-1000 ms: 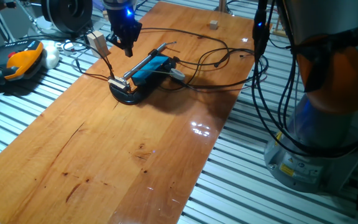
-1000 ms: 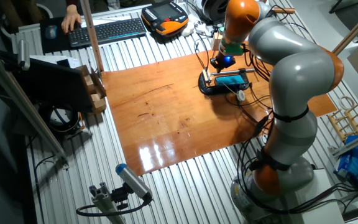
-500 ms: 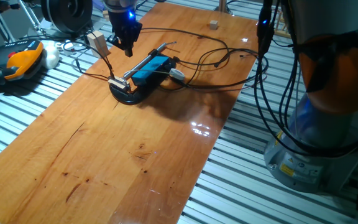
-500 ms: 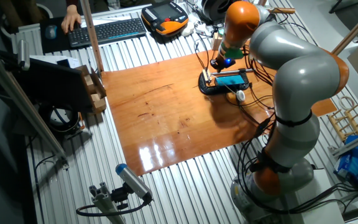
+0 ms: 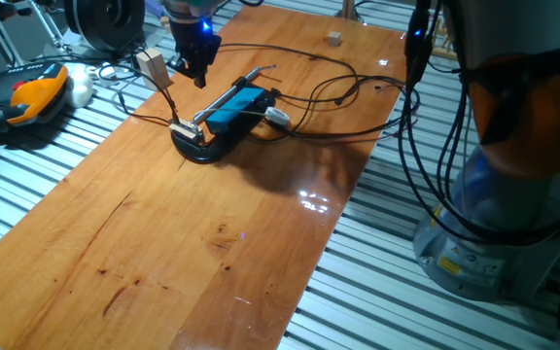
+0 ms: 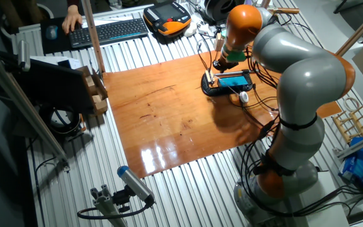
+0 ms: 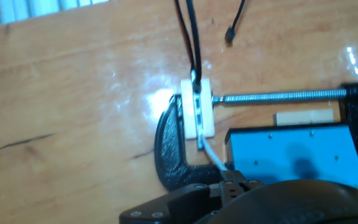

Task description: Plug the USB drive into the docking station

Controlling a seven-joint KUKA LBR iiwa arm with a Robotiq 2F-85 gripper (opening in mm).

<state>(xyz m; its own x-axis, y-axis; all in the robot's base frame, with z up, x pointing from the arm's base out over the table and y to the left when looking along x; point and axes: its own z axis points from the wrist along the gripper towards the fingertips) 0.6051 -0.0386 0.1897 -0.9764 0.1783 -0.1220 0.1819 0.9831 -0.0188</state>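
We see the docking station [image 5: 233,107] lying in a black clamp [image 5: 198,146] near the bench's [image 5: 163,253] far end, just below and right of our end effector [image 5: 194,66], whose grip we cannot tell, with cables [image 5: 338,97] crowding the right and open wood toward the near edge.
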